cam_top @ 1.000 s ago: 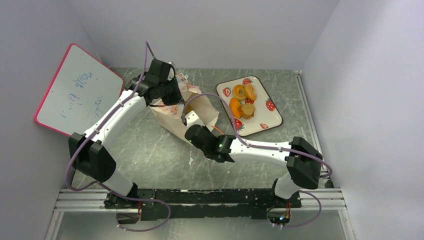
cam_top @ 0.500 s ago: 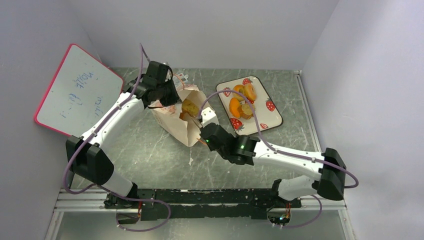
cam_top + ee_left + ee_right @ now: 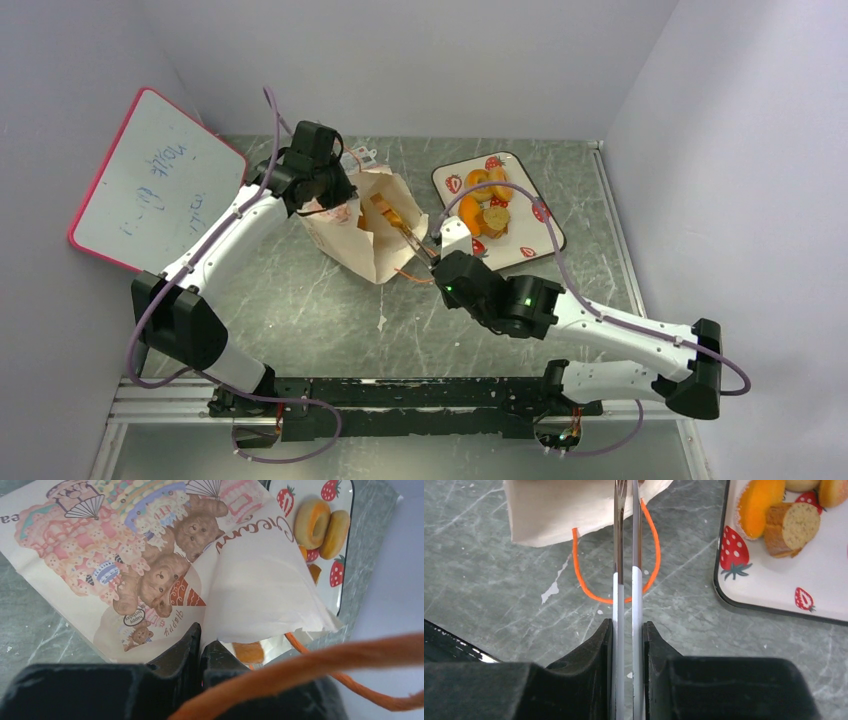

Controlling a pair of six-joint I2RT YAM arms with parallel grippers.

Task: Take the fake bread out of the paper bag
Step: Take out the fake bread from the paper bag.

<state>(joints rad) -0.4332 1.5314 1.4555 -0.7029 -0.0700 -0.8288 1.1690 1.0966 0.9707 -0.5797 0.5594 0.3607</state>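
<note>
The paper bag [image 3: 365, 235] lies on its side with its mouth facing right. My left gripper [image 3: 335, 190] is shut on the bag's upper edge [image 3: 215, 600]. Two pieces of fake bread [image 3: 385, 208], orange-brown, show inside the mouth [image 3: 248, 651]. My right gripper [image 3: 445, 262] is shut on a pair of metal tongs [image 3: 628, 555] with white handles. The tongs' tips reach past the bag's rim [image 3: 574, 510] and are cut off at the top of the right wrist view. More fake bread [image 3: 488, 200] lies on the strawberry tray [image 3: 540, 240].
An orange cord handle [image 3: 584, 580] loops on the table under the tongs. A whiteboard [image 3: 150, 180] leans at the left wall. A small white tag card [image 3: 362, 155] lies behind the bag. The walls enclose the table on three sides.
My right wrist has pulled back to the right, off the bag, with the tongs still pointing into the mouth. The bag's mouth is still open and still shows bread. The left gripper keeps its hold.
</note>
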